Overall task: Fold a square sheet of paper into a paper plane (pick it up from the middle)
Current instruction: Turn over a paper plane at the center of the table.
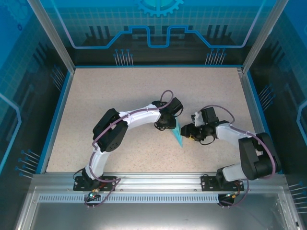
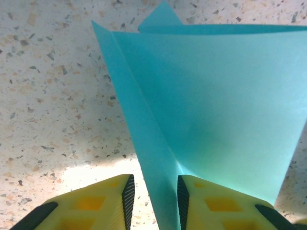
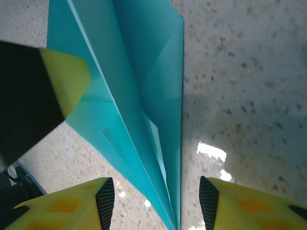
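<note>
The square sheet of paper is creased into a slim turquoise paper plane (image 1: 179, 135), which stands on edge on the speckled table between my two grippers. My left gripper (image 1: 168, 125) meets it from the left and my right gripper (image 1: 186, 132) from the right. In the left wrist view the plane (image 2: 211, 105) runs down between the left gripper's (image 2: 154, 201) jaws. It rests against the right pad (image 2: 182, 201), and a gap separates it from the left pad (image 2: 128, 196). In the right wrist view the folded layers (image 3: 139, 96) taper down between the open right gripper (image 3: 157, 201), touching neither pad. A left-gripper finger (image 3: 64, 79) shows beside the paper.
The speckled beige table (image 1: 120, 91) is bordered by a blue rim (image 1: 57, 120), with metal posts at the back corners. A metal rail (image 1: 153, 184) carrying both arm bases runs along the near edge. Blue patterned walls surround the cell.
</note>
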You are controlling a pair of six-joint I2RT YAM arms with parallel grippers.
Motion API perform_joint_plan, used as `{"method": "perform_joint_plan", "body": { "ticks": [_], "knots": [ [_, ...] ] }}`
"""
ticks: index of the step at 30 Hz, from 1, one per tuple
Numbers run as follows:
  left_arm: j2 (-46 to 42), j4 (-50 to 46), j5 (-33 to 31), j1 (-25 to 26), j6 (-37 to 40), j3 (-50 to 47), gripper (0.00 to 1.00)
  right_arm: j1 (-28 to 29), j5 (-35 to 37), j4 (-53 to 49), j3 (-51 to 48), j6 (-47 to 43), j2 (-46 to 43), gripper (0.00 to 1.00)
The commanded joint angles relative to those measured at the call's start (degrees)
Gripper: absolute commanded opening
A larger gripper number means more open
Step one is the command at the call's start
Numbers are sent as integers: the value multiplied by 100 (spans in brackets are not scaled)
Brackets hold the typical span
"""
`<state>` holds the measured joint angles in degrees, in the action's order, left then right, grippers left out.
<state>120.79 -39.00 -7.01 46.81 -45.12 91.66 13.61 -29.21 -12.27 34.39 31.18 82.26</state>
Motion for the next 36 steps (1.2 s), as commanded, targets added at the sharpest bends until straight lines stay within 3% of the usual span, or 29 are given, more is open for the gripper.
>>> {"method": "perform_joint_plan", "body": {
  "ticks": [1,8,23,32,36],
  "knots": [
    [-223,23,85,-52,-15,-117,32,107,-162,151,284,-259,295,52],
    [-215,56,94,-57,-8,-173,32,242,-510,251,541,-464,691,46],
    [-273,81,94,-72,-1,-210,31,538,-134,164,604,-703,893,45],
    [-426,245,151,-68,-43,-383,31,666,100,25,784,-845,1090,31],
    [-609,328,154,-67,-80,-540,31,836,530,-250,939,-972,1164,27]
  ]
}}
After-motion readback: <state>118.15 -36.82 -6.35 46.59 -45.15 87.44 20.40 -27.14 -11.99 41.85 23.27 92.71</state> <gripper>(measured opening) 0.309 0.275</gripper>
